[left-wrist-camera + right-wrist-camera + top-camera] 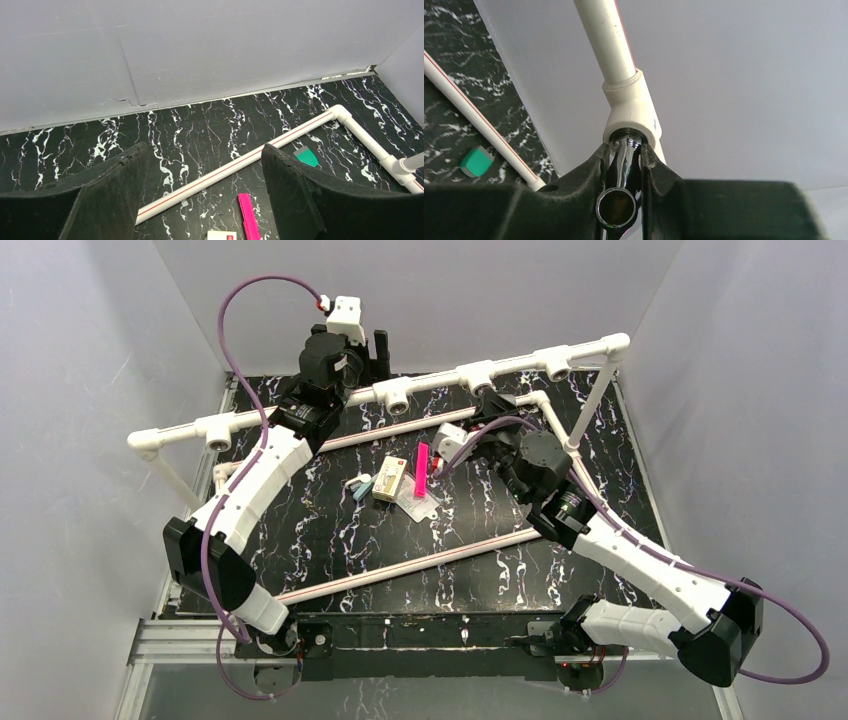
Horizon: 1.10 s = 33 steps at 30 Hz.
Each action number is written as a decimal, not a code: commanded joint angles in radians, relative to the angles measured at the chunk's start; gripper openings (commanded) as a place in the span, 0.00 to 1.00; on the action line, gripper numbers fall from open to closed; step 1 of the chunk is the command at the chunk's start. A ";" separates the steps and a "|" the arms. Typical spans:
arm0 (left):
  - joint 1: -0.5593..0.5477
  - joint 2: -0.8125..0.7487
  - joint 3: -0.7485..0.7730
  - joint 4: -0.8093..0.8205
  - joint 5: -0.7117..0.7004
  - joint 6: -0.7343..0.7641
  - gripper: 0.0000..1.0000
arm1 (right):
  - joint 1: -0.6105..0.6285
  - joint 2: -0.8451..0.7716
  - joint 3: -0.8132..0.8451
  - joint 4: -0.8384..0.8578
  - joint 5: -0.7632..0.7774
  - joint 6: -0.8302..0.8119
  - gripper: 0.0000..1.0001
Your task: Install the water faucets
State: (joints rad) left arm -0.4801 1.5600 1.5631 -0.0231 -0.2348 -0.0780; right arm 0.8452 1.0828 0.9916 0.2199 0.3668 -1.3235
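Note:
My right gripper point(624, 150) is shut on a shiny metal water faucet point(625, 167), with its round spout opening point(616, 207) facing the camera. The faucet's far end sits in the mouth of a white tee socket point(631, 117) on the raised white pipe frame point(478, 375). In the top view my right gripper point(488, 406) is just below that socket, and the faucet is hidden there. My left gripper point(205, 150) is open and empty, held above the back of the table point(380, 348).
More tee sockets point(396, 396) point(218, 430) point(555, 362) sit along the raised pipe. White pipes lie on the black marbled table point(235, 165) point(420, 562). A pink stick point(248, 217), a green piece point(306, 157), a small box point(390, 478) and a clear bag point(420, 502) lie mid-table.

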 commanded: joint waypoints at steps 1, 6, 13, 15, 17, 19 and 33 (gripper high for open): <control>-0.009 0.043 -0.065 -0.150 0.005 0.004 0.80 | -0.005 -0.020 -0.024 0.035 -0.001 0.268 0.01; -0.009 0.048 -0.064 -0.150 0.006 0.004 0.80 | -0.005 -0.040 -0.024 0.054 0.008 0.591 0.01; -0.009 0.056 -0.058 -0.152 0.008 0.004 0.80 | -0.005 -0.028 0.033 0.020 0.051 1.096 0.01; -0.009 0.056 -0.060 -0.153 0.009 0.005 0.80 | -0.005 -0.030 0.038 0.022 0.056 1.215 0.01; -0.009 0.056 -0.059 -0.153 0.009 0.006 0.80 | -0.006 -0.027 0.050 0.014 0.064 1.328 0.01; -0.009 0.054 -0.061 -0.153 0.008 0.006 0.80 | -0.006 -0.025 0.062 0.000 0.077 1.442 0.01; -0.009 0.041 -0.069 -0.151 0.011 0.004 0.80 | -0.008 -0.076 0.000 0.018 0.158 2.121 0.01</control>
State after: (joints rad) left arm -0.4801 1.5604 1.5631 -0.0284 -0.2340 -0.0780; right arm 0.8116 1.0473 1.0130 0.2295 0.5781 0.4889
